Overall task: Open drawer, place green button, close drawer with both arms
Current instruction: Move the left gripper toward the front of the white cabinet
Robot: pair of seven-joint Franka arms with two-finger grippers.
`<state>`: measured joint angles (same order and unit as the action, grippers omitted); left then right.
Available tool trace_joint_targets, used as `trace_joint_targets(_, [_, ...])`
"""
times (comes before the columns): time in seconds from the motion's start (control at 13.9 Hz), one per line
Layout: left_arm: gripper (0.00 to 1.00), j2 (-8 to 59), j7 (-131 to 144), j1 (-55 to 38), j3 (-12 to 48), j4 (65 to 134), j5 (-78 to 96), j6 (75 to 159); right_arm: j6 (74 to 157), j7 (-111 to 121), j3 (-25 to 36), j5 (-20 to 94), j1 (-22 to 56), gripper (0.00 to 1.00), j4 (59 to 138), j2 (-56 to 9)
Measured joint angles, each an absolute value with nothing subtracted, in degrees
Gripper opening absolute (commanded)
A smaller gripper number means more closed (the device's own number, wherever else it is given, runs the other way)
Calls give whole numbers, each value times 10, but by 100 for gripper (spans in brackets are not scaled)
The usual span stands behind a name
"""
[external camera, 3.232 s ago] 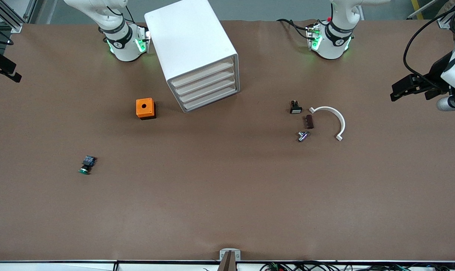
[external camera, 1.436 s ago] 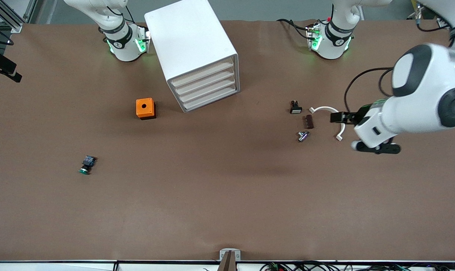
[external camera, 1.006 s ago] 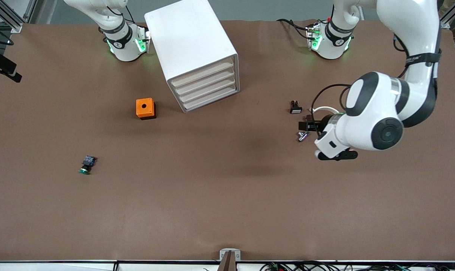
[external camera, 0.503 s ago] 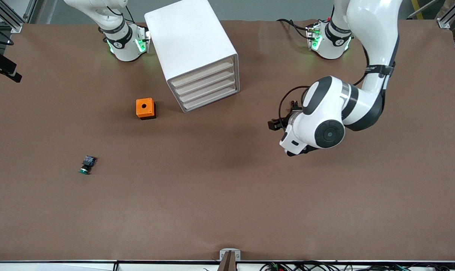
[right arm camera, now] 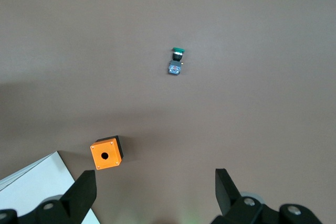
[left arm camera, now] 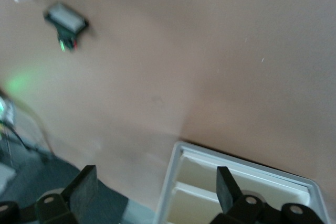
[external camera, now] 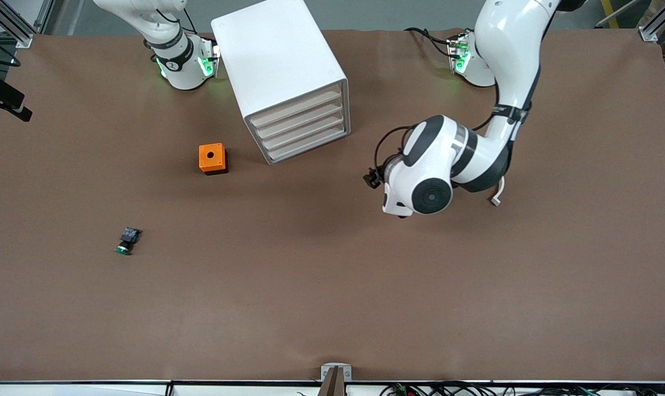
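Drawer (external camera: 306, 130), shallow, cream-fronted, third from top in white four-drawer cabinet (external camera: 280, 60): shut, nothing yet done. Tiny green-capped push-button with black-and-blue body (external camera: 127, 240): lying on brown table (external camera: 332, 286), nearer the front camera than orange cube with hole (external camera: 212, 158), toward right arm's end. Left gripper (left arm camera: 157, 187): fingers spread, empty, over table beside cabinet front, well apart from button. Right gripper (right arm camera: 156, 190): spread, empty, high over the cabinet's edge, waiting. Remaining: opening, placing, closing.

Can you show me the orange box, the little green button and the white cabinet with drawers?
Orange cube with a hole (external camera: 212, 158), front view, top face.
Tiny green-capped push-button (external camera: 127, 241), front view, body.
White four-drawer cabinet (external camera: 274, 55), front view, top panel.
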<state>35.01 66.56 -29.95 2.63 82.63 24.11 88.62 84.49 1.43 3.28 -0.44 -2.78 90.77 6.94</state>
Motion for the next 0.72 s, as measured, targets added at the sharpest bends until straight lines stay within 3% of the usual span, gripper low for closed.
trace_joint_targets(0.72, [100,450,928,-323,26,789,417,887,847,14,33,-4,-28,100,908,69])
